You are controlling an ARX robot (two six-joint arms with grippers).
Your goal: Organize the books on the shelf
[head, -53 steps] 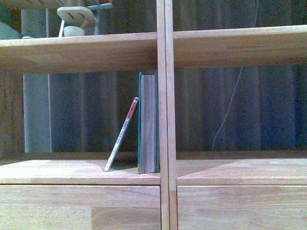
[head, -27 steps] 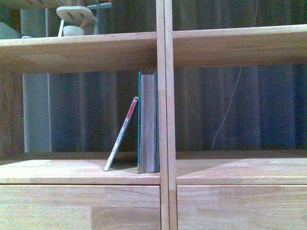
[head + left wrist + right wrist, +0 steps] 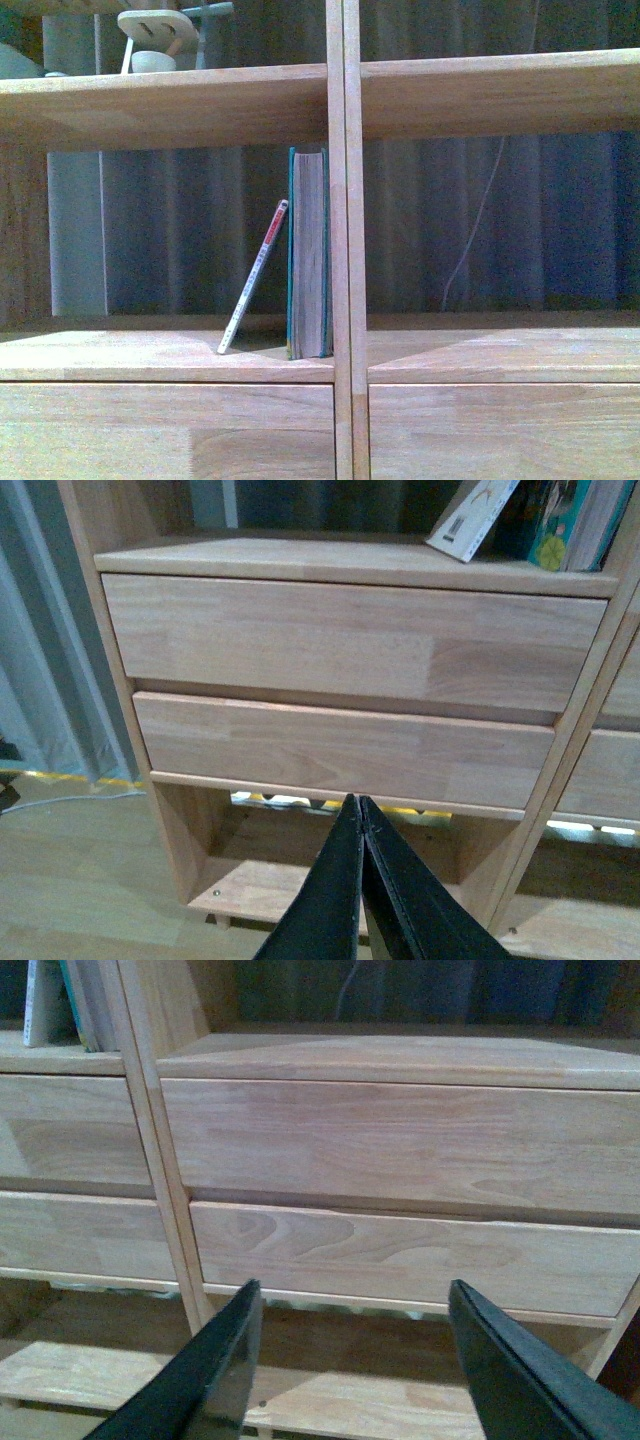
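On the light-wood shelf [image 3: 170,358], the thick teal book [image 3: 309,255] stands upright against the central divider [image 3: 345,240]. The thin white paperback [image 3: 254,292] with a red-and-white spine leans tilted against it from the left. Both books also show in the left wrist view, the paperback [image 3: 472,520] beside the teal one [image 3: 560,525], and at a corner of the right wrist view. My left gripper [image 3: 358,815] is shut and empty, low before the drawer fronts [image 3: 340,640]. My right gripper [image 3: 352,1305] is open and empty before the right drawers [image 3: 400,1145]. Neither arm appears in the front view.
A pale wooden object [image 3: 155,40] rests on the upper shelf board at the left. A dark curtain and a thin white cable [image 3: 480,220] hang behind the open compartments. Below the drawers lie a bottom shelf board [image 3: 330,1395] and wooden floor [image 3: 80,880].
The front view has shifted very slightly; the shelf appears a few pixels higher. The books have not moved.
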